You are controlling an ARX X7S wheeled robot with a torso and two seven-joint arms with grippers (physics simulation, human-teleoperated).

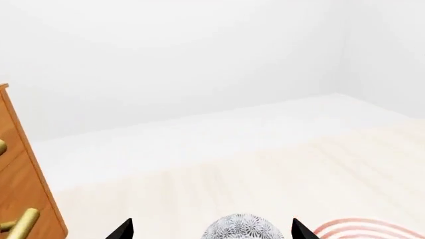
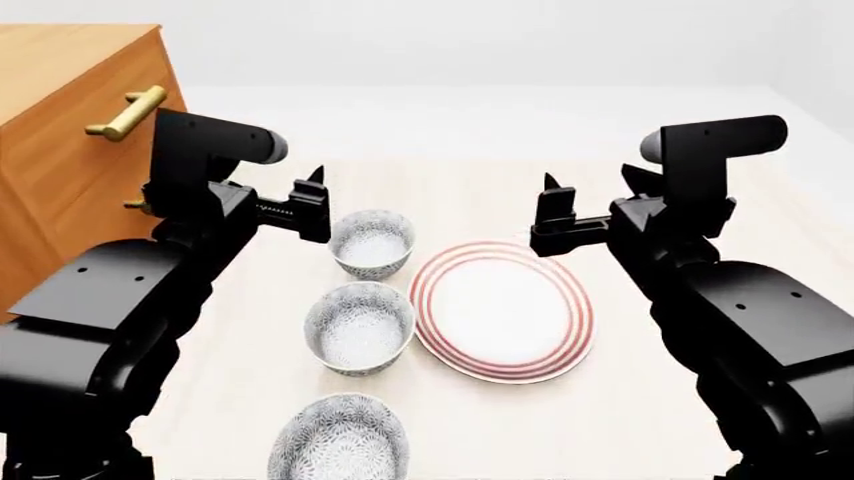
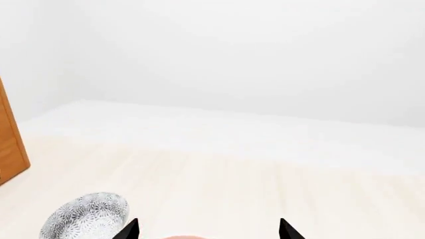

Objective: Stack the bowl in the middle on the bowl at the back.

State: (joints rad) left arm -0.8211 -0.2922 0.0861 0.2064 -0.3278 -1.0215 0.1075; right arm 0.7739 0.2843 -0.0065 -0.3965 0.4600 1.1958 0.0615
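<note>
Between 2 alike, seemingly speckled bowl (image 2: 359,328)

Lighting is bright, even and diffuse, with no single visible source. Walls and floor render near white and merge with little contrast. The table (image 2: 641,400) shows only faint, soft shadows beneath the plate (image 2: 502,310). No glare appears on the black arms. All views are sharp, without blur or edge distortion.

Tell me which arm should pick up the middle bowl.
Left. The left tool hangs open beside the back bowl, on the same side as the middle bowl. The right tool sits beyond the plate and would probably have to reach across it.
</note>
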